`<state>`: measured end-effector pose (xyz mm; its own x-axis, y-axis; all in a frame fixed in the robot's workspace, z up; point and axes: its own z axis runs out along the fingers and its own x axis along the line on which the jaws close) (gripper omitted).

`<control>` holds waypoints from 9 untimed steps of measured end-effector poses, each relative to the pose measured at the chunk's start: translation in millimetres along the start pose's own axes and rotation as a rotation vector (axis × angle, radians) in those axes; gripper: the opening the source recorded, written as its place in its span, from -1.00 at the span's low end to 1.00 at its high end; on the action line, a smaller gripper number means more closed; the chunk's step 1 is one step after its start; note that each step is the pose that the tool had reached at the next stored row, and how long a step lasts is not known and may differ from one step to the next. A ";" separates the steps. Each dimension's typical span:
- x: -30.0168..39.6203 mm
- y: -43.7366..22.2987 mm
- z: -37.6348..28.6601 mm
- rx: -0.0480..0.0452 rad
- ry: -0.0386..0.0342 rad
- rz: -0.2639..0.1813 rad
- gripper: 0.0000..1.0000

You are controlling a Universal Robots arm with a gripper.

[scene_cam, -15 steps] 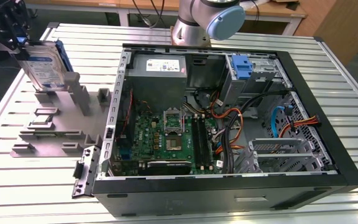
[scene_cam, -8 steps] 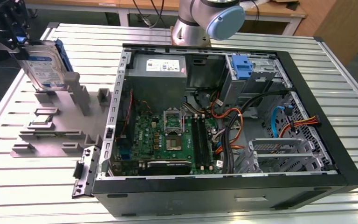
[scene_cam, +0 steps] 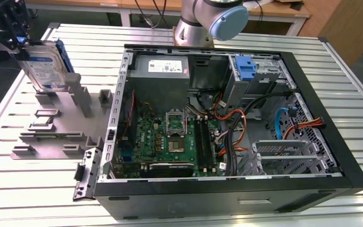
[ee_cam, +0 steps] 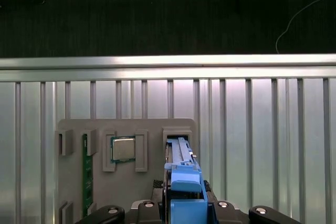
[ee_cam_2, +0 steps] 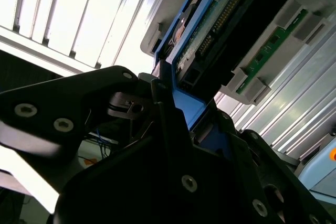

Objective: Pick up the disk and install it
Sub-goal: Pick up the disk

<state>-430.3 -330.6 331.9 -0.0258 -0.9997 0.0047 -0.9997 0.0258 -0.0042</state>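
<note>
The claw [scene_cam: 19, 46] is clamped on the upright disk [scene_cam: 43, 68] over the grey holder [scene_cam: 62, 127] beside the case [scene_cam: 232, 198]

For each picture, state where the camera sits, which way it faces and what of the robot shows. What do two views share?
Exterior view: off the arm, high up, looking down on the computer case; the arm and the gripper show.
First wrist view: on the arm, looking down past the gripper to the grey fixture.
Second wrist view: on the arm, looking along the gripper at the disk.
Shared: all three show the gripper shut on the disk.
</note>
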 end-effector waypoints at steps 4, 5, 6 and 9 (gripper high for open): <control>0.0 0.0 -1.4 -0.0001 0.0001 0.000 -0.27; 0.0 0.0 -1.8 0.0000 0.0001 0.000 -0.27; 0.0 0.0 -2.3 0.0000 0.0000 0.000 -0.27; 0.0 0.0 -3.7 0.0001 0.0000 0.000 -0.27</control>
<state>-430.3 -330.6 335.6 -0.0258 -0.9997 0.0047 -0.9997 0.0258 -0.0043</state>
